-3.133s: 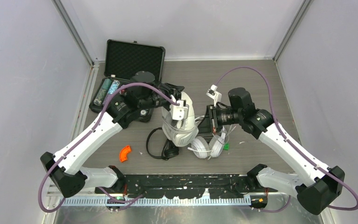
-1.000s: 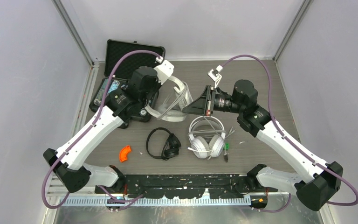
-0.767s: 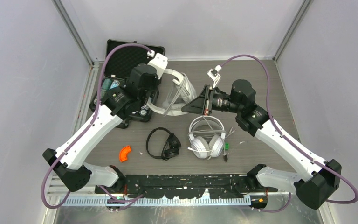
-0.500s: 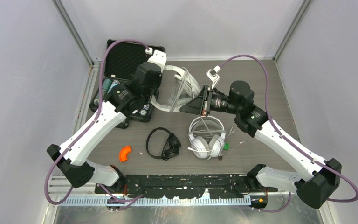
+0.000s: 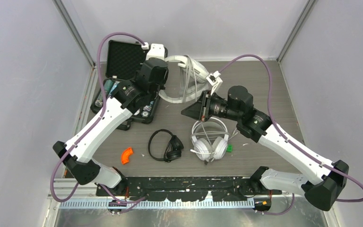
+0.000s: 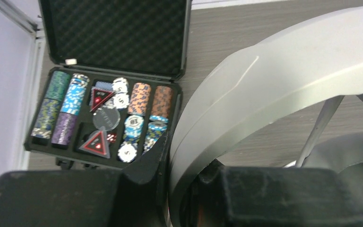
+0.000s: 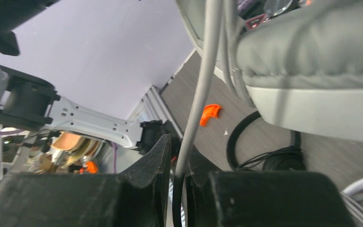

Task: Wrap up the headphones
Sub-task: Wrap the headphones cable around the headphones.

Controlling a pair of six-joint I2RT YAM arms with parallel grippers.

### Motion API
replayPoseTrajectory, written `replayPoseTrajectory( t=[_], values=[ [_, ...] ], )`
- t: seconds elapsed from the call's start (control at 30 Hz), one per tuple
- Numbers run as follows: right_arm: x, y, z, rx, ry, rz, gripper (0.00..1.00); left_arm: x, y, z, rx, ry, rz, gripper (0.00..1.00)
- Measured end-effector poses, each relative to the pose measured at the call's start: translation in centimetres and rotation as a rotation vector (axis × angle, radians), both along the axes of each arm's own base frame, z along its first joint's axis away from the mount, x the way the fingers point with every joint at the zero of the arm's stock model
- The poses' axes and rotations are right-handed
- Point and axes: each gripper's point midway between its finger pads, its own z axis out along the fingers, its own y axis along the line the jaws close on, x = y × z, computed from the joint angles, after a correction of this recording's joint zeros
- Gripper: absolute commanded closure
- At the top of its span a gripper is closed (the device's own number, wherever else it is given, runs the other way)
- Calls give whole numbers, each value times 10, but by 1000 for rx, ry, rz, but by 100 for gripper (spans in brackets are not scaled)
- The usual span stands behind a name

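White padded over-ear headset [image 5: 187, 60] raised, its pale cord [image 7: 203, 71] stretched straight toward the near side.
Left gripper [image 6: 184, 175] clamps the headband [image 6: 274, 85]; right gripper [image 7: 178, 163], just nearer, pinches the cord.

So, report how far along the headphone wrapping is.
Done: nothing looks clearly finished. In hand: the left gripper clamps the raised white headset by its headband, while the right gripper pinches its pale cord. Left: winding that cord, then the second white headset and the black headset, both lying on the table; whether their cords are wrapped I cannot tell.
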Motion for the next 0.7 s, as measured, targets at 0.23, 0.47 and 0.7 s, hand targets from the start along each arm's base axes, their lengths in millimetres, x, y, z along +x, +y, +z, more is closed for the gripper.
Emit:
replayPoseTrajectory(
  t=[0.23, 0.47, 0.7],
  values=[
    [6, -15, 0, -44, -127, -72, 78, 1, -17, 16, -165, -19, -3, 100],
    [8, -22, -22, -113, -190, -104, 79, 0, -28, 17, -246, -6, -14, 100],
    [8, -19, -39, -130, -272, -119, 66, -1, -39, 18, -329, 7, -30, 100]
  ],
)
